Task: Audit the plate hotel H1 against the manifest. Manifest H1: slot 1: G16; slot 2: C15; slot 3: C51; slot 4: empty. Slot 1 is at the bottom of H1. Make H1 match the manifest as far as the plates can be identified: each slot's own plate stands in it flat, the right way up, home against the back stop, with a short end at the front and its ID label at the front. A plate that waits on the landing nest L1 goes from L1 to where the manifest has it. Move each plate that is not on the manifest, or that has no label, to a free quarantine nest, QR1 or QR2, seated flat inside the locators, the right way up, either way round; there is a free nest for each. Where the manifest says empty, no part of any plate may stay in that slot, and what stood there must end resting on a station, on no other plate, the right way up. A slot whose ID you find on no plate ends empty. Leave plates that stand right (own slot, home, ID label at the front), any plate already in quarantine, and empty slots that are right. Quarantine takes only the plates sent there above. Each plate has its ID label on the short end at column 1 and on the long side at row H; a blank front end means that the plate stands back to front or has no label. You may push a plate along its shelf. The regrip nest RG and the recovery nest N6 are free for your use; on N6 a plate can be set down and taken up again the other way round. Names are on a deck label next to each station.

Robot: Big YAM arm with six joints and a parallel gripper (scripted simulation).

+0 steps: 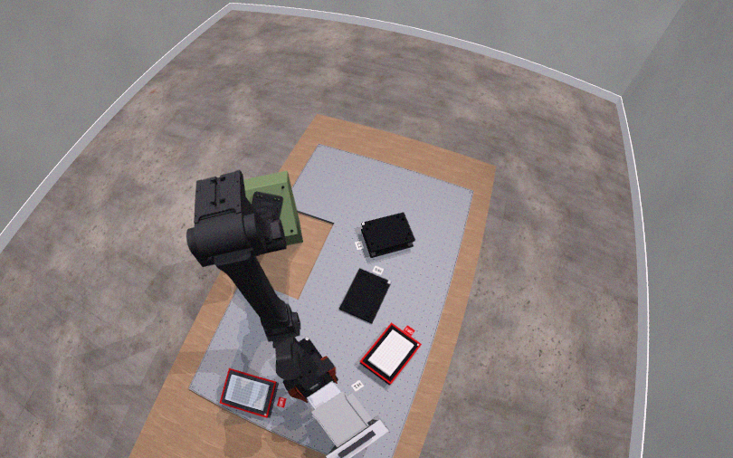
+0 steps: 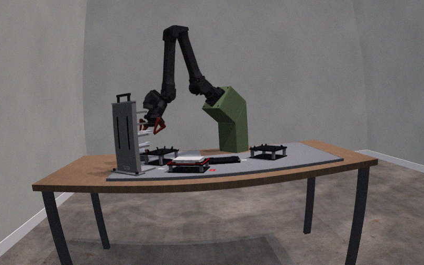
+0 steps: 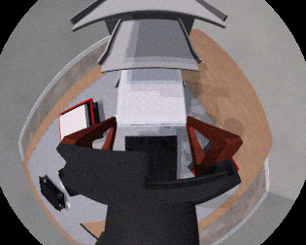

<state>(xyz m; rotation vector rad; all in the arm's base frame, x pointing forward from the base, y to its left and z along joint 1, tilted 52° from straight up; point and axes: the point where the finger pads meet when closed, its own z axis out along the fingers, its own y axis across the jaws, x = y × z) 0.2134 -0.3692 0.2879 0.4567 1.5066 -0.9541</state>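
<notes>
My gripper (image 1: 315,386) (image 2: 151,127) (image 3: 151,120) is open at the front of the plate hotel H1 (image 1: 359,440) (image 2: 125,134). Its red fingers stand on either side of the near end of a white plate (image 1: 324,395) (image 3: 152,98) that lies on a shelf of H1, and they do not grip it. I cannot tell which slot this is, and no label is readable. Other shelves of H1 (image 3: 148,12) show above the plate in the wrist view.
Two red-framed quarantine nests each hold a plate: one (image 1: 247,392) left of the gripper, one (image 1: 390,352) (image 2: 188,159) (image 3: 75,122) to the right. A flat black nest (image 1: 364,295) (image 2: 223,160) and a raised black nest (image 1: 387,233) (image 2: 268,148) stand farther along the deck. The green arm base (image 1: 278,195) (image 2: 231,121) stands at the table edge.
</notes>
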